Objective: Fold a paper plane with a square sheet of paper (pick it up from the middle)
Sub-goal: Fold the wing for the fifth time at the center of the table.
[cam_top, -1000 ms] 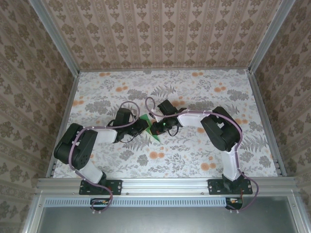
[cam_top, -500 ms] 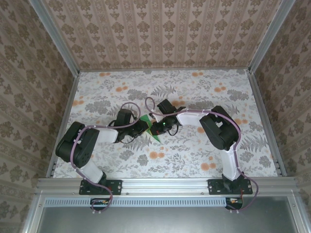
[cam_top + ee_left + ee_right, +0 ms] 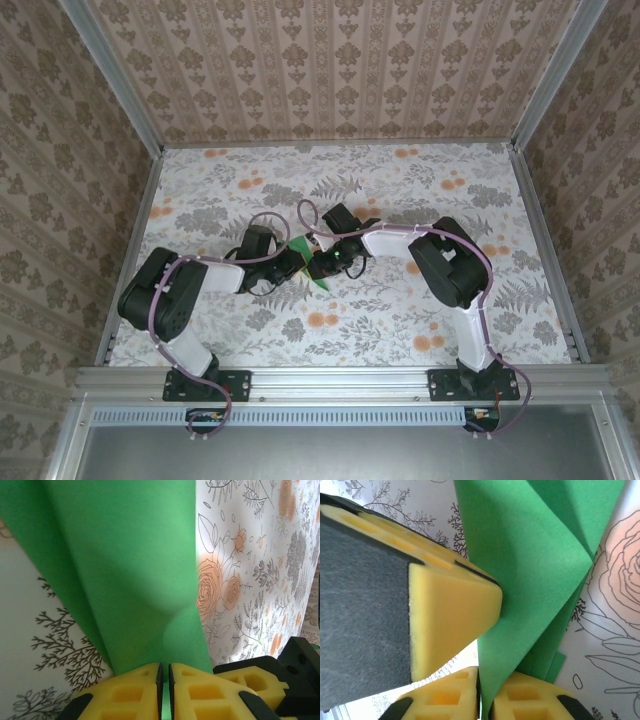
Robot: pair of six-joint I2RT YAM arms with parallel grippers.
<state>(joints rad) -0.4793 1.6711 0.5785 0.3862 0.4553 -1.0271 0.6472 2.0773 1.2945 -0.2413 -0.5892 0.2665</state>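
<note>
The folded green paper sheet [image 3: 322, 283] sits near the middle of the floral tabletop [image 3: 400, 180], caught between the two pincers, with green corners poking out on the far and near sides of them. Several layers show. In the right wrist view the folds overlap and a stepped edge peeks out underneath, and in the left wrist view a soft crease runs down the sheet [image 3: 125, 570].

The left pincer [image 3: 163, 677] is clenched on the paper, its yellow jaws nearly meeting with a thin green edge pinched between them. The right pincer [image 3: 484, 695] likewise grasps the sheet [image 3: 535, 555], its jaws tight on a lower edge. A yellow and black block of the other pincer lies just beside the paper's face. Whether it touches cannot be told.

From above, the left pincer [image 3: 300, 262] and right pincer [image 3: 320, 266] meet almost nose to nose. The left arm [image 3: 160, 300] bends out to the left, its forearm running low toward the centre. The right arm [image 3: 450, 265] rises from its base, elbows over and reaches leftward.
</note>
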